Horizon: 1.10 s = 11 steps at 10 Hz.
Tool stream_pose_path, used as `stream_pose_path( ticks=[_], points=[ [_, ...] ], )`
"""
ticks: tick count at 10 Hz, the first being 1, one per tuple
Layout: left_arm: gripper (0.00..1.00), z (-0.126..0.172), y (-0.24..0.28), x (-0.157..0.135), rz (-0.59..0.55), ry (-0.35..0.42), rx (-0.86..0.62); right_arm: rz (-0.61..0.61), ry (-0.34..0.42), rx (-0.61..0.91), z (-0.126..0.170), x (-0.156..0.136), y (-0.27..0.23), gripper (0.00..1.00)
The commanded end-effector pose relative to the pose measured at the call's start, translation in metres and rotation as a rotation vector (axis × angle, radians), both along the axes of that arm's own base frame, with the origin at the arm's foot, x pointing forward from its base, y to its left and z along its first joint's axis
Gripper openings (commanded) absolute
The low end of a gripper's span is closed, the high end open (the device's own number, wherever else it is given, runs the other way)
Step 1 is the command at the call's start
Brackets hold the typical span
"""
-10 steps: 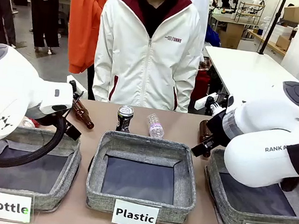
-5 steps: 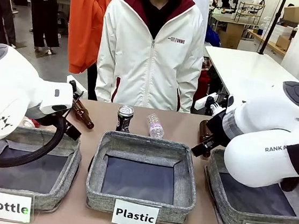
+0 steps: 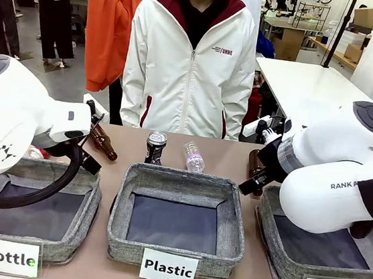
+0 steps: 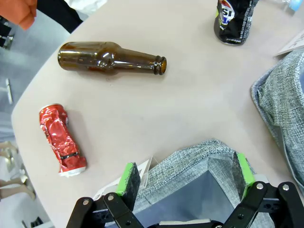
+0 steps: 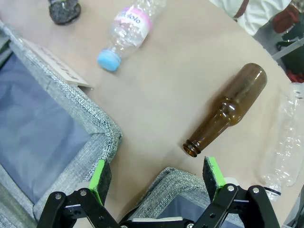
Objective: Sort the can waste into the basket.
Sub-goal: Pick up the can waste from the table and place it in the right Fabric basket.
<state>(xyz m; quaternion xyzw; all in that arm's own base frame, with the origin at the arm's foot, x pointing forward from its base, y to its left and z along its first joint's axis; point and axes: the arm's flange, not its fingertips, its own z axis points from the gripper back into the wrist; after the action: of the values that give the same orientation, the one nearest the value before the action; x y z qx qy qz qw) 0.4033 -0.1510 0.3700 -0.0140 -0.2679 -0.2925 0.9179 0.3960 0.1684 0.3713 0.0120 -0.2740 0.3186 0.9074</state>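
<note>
Our left gripper [image 4: 185, 173] and right gripper [image 5: 156, 175] hang with fingers spread, empty, ready for the red can [image 4: 61, 145].

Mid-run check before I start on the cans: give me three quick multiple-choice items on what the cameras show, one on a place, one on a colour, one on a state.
1. Where is the black can?
A. In the basket marked Can.
B. Upright on the table, behind the Plastic basket.
C. Between a gripper's fingers.

2. What colour is the crushed can lying near the brown bottle?
A. Blue.
B. Green.
C. Red.

3. How does the left gripper stand?
A. Open, holding nothing.
B. Shut on a can.
C. Shut on a bottle.

Answers:
1 B: the front view shows it standing beyond that basket's far rim.
2 C: the left wrist view shows its red, dented side.
3 A: its green pads stand wide apart with nothing gripped.
</note>
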Motion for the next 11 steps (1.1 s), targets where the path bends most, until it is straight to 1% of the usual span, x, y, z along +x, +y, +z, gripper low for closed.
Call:
stream_pose_path(
  ticks=[1,2,3,4,5,6,7,8,9,10,11],
  points=[
    [1.00,0.000,0.000,0.000,0.000,0.000,0.000,0.000,0.000,0.001,0.000,0.000,0.000,1.00],
    [1.00,0.000,0.000,0.000,0.000,0.000,0.000,0.000,0.000,0.000,0.000,0.000,0.000,1.00],
    [1.00,0.000,0.000,0.000,0.000,0.000,0.000,-0.038,0.027,-0.023,0.005,0.001,-0.006,1.00],
    [1.00,0.018,0.000,-0.009,-0.048,0.028,-0.052,-0.015,0.072,0.047,0.021,-0.003,-0.012,1.00],
    [1.00,0.052,0.004,-0.019,-0.104,0.119,-0.185,0.011,0.157,0.190,0.055,-0.012,-0.022,1.00],
    [1.00,0.088,0.015,-0.030,-0.121,0.338,-0.307,-0.145,0.256,0.347,0.095,-0.022,-0.035,1.00],
    [1.00,0.115,0.032,-0.043,-0.104,0.345,-0.462,-0.150,0.325,0.516,0.130,-0.042,-0.060,1.00],
    [1.00,0.133,0.063,-0.056,-0.171,0.436,-0.593,-0.138,0.364,0.670,0.150,-0.062,-0.095,1.00],
    [1.00,0.144,0.108,-0.067,-0.119,0.459,-0.731,-0.125,0.417,0.841,0.157,-0.081,-0.143,1.00],
    [1.00,0.136,0.151,-0.073,-0.067,0.442,-0.856,-0.137,0.405,0.976,0.148,-0.096,-0.195,1.00],
    [1.00,0.132,0.199,-0.084,0.004,0.410,-1.002,-0.187,0.351,1.113,0.133,-0.115,-0.240,1.00]
  ],
)
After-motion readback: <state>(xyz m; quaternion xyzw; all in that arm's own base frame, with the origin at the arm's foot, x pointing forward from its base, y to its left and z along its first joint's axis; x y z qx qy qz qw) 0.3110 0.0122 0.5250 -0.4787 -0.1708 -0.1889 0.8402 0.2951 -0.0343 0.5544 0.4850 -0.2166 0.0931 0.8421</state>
